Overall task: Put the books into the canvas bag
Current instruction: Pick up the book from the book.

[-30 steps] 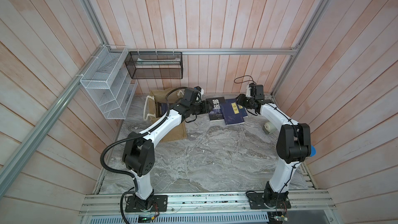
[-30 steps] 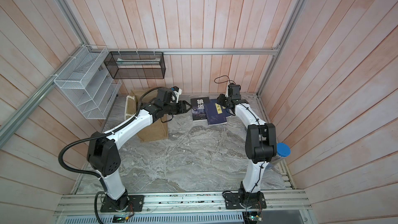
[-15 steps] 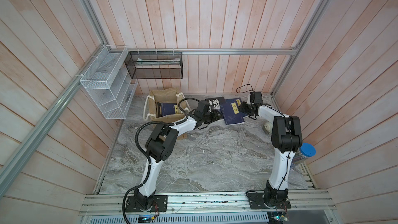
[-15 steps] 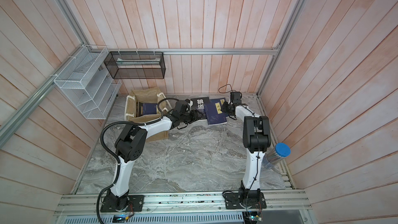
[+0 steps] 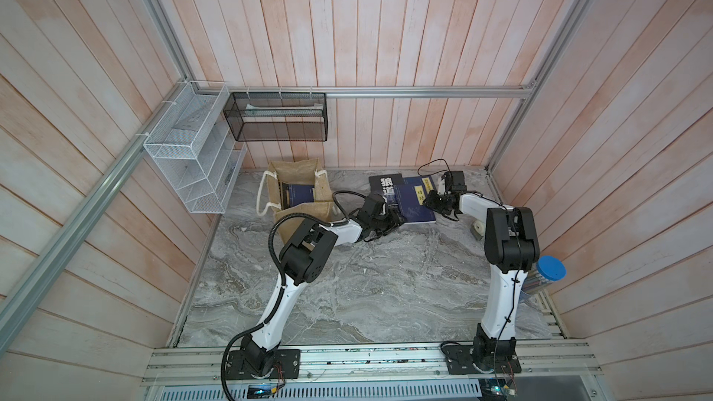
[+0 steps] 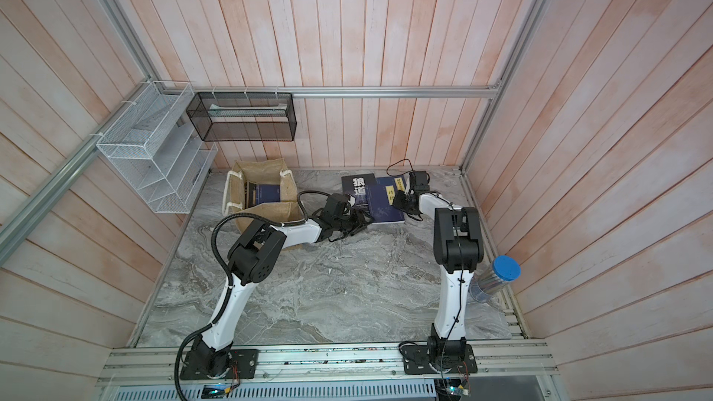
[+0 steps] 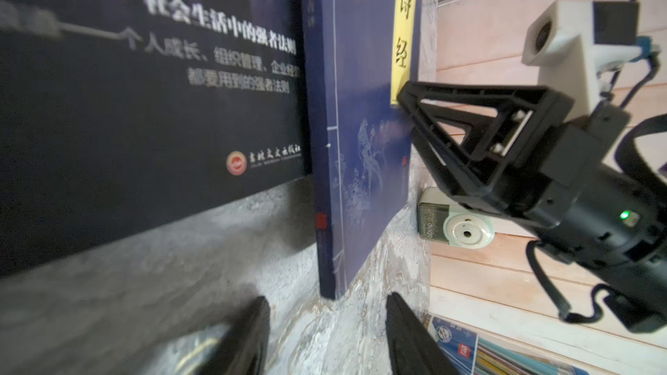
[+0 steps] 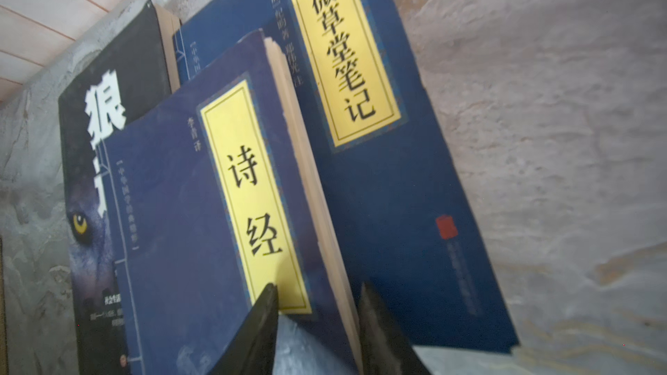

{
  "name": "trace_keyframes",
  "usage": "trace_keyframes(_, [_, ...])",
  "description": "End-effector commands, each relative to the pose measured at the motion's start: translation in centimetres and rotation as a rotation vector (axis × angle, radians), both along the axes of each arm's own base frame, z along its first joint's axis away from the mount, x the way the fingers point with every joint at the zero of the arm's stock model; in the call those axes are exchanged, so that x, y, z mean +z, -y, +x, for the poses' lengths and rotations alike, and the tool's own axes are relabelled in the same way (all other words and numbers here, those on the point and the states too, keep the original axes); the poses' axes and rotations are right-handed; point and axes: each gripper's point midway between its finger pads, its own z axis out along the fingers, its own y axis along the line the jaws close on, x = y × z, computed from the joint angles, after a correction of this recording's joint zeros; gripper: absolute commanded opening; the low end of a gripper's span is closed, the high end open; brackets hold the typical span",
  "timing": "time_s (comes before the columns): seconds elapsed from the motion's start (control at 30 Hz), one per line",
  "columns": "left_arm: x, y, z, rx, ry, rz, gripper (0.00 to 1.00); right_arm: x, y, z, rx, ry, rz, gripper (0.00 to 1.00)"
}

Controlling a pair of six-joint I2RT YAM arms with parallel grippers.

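Three books lie overlapped at the back of the table: a black wolf-cover book, a lower navy book, and a top navy book with a yellow label. My right gripper is part open around the top navy book's page edge, one finger on the cover and the other under it. My left gripper is open and empty, low on the table just short of that book's near corner. The tan canvas bag stands to the left with books upright inside.
A small white device lies by the right wall behind my right arm. A clear cylinder with a blue lid stands at the right edge. A white wire basket and a black one hang above the bag.
My left arm dropped from over the bag and its gripper came down to the table beside the navy book. My right gripper lowered to the book's edge and its jaws narrowed around it.
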Motion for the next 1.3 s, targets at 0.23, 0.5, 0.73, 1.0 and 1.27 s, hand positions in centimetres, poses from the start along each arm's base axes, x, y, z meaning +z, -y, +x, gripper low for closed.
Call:
trace_keyframes(0.23, [1.2,1.5,-0.1,-0.105,0.045,-0.078,0.33,-0.7,-4.2,-4.5,0.084,-0.059,0.031,0.34])
trace_keyframes(0.5, [4.5,-1.9,-2.1,-0.082,0.173,-0.058,0.04,2.9,-4.2,-7.6,0.086,0.0,0.031,0.42])
trace_keyframes(0.73, [10.2,-4.2,-4.6,-0.136,0.361,-0.023,0.01,10.1,-4.8,-11.0,0.081,0.15,0.196,0.5])
trace_keyframes(1.0, [18.4,-6.0,-7.9,-0.207,0.546,-0.101,0.01,20.2,-5.5,-13.1,0.087,0.415,0.539,0.59])
trace_keyframes(1.27, [24.1,-6.7,-11.3,-0.26,0.581,-0.298,0.0,22.1,-7.6,-14.3,0.179,0.401,0.68,0.6])
